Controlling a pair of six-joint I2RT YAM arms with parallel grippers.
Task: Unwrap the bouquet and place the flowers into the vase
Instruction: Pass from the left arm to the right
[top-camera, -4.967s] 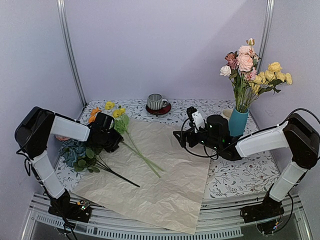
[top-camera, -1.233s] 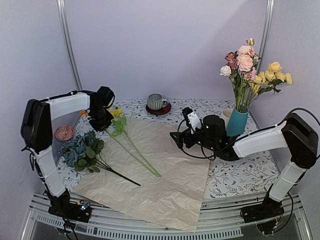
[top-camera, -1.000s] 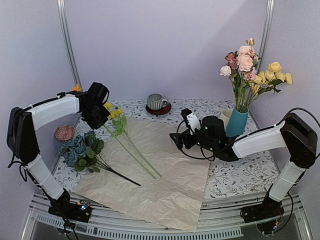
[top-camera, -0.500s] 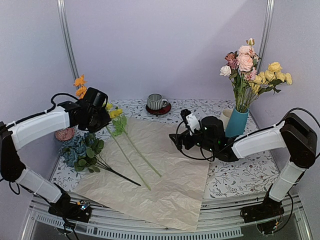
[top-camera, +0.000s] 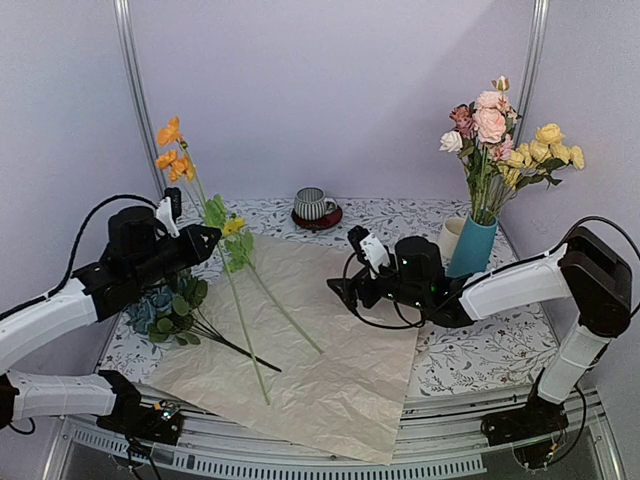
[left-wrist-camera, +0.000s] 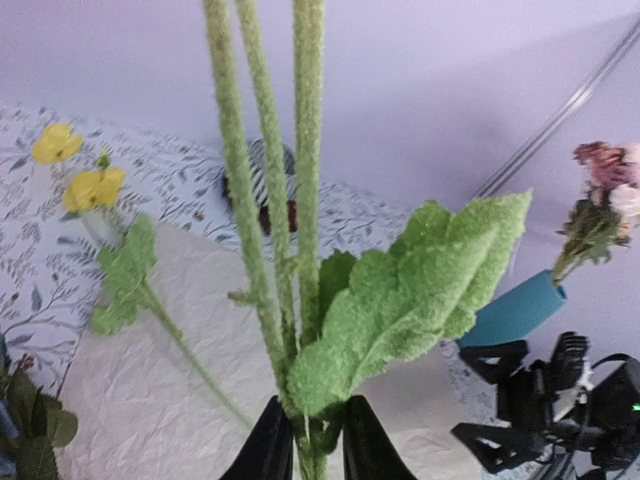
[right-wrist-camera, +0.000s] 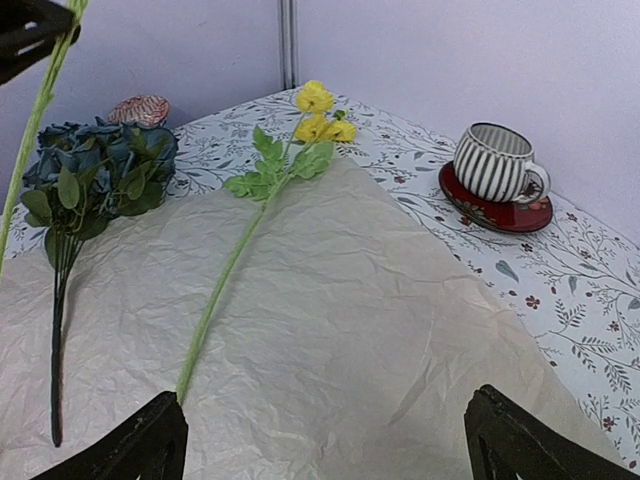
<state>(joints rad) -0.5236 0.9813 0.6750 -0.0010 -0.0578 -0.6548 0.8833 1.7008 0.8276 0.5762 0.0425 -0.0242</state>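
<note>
Two matching arms, left arm (top-camera: 50, 315) and right arm (top-camera: 510, 285): white shell links, bulky black joint housings. Black cable (top-camera: 95, 225) loops off each. Both left gripper (top-camera: 205, 238) and right gripper (top-camera: 337, 290) black, tapered fingers, small white block on top. Black bases (top-camera: 135, 420), tiny coloured lights on left one

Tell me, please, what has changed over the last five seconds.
The left gripper, gripping the orange flower, raised it from lying flat to nearly upright and drew back. The right gripper, open, edged left. The yellow flower, blue flowers and vase stayed put.
</note>
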